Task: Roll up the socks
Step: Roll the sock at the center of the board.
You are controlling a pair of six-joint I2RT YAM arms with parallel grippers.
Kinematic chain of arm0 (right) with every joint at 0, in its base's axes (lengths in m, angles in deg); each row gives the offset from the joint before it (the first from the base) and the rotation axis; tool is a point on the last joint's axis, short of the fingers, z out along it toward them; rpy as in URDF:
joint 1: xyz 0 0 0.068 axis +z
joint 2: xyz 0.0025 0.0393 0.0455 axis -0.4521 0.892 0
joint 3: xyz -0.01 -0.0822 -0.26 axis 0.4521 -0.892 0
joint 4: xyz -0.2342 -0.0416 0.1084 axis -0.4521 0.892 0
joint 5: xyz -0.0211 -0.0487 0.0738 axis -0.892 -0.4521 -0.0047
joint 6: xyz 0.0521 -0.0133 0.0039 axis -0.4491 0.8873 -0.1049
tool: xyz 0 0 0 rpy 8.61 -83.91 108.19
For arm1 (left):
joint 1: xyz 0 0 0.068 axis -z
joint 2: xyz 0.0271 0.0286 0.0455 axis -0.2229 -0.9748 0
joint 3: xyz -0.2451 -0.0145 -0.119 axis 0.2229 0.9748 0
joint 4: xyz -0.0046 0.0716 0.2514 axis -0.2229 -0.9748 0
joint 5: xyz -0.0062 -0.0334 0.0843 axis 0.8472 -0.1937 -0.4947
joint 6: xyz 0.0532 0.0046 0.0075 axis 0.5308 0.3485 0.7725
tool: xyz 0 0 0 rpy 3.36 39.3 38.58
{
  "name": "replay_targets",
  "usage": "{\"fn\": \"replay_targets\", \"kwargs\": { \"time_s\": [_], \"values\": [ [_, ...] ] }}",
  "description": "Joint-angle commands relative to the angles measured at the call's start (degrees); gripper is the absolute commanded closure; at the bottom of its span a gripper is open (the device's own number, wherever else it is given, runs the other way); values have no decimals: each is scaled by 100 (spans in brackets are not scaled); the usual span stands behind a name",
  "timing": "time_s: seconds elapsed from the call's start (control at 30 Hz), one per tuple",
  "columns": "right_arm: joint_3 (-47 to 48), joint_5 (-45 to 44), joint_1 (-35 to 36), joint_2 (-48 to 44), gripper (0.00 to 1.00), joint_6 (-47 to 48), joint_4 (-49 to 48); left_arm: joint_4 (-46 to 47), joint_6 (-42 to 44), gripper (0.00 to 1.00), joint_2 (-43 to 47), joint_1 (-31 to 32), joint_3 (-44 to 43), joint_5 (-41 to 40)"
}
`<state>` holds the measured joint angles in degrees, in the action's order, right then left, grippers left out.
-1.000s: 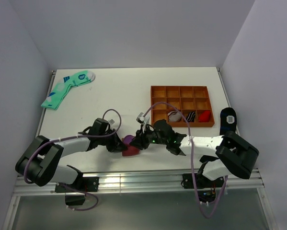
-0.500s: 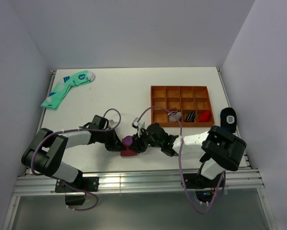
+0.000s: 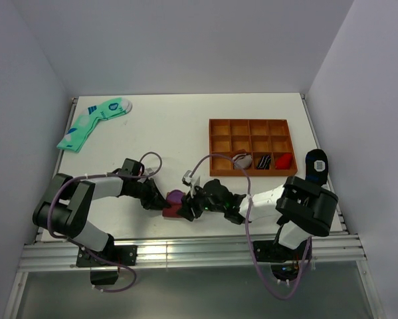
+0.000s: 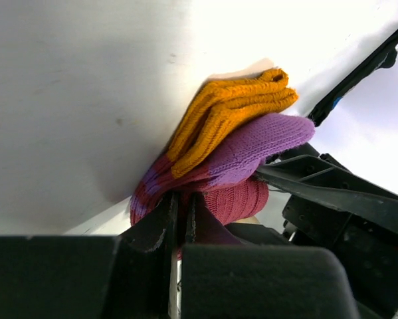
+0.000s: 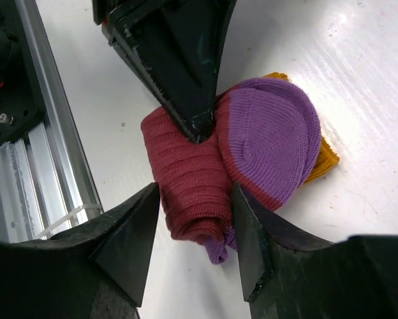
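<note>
The socks (image 3: 174, 205) lie bunched near the table's front edge as a maroon roll (image 5: 189, 176) with a purple toe (image 5: 268, 136) and an orange cuff (image 4: 228, 113) sticking out behind. My left gripper (image 3: 160, 201) comes in from the left, shut on a fold of maroon knit (image 4: 181, 211). Its black tips (image 5: 199, 123) press into the crease between roll and toe. My right gripper (image 5: 195, 229) is open and straddles the roll's near end. The right finger (image 5: 262, 232) sits close against the roll; the left finger (image 5: 129, 232) stands off it.
An orange compartment tray (image 3: 218, 147) stands at the back right, with small rolled items in its front row. Mint-green socks (image 3: 92, 123) lie far left, and a black sock (image 3: 316, 166) lies at the right edge. An aluminium rail (image 5: 32, 133) runs along the near edge.
The right gripper has shifted slightly toward the front edge. The right gripper's jaws have widened around the maroon roll.
</note>
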<state>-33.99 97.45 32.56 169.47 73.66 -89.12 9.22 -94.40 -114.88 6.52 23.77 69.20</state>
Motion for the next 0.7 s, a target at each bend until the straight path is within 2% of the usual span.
{"fn": "replay_targets", "kwargs": {
  "time_s": [0.0,0.17,0.47,0.63,0.67],
  "values": [
    [-134,-231,182,110,44,-13,-305,-457,411,100,-217,-173,47,-792],
    [-12,-494,410,250,39,4,-226,-510,464,100,-296,-226,-6,-757],
    [200,-925,665,585,40,66,29,-572,473,100,-366,-252,-112,-722],
    [165,-1040,665,751,51,-22,2,-414,367,100,-419,-261,-50,-564],
    [234,-1014,657,795,60,-22,46,-396,358,100,-428,-261,-33,-563]
  ]
}}
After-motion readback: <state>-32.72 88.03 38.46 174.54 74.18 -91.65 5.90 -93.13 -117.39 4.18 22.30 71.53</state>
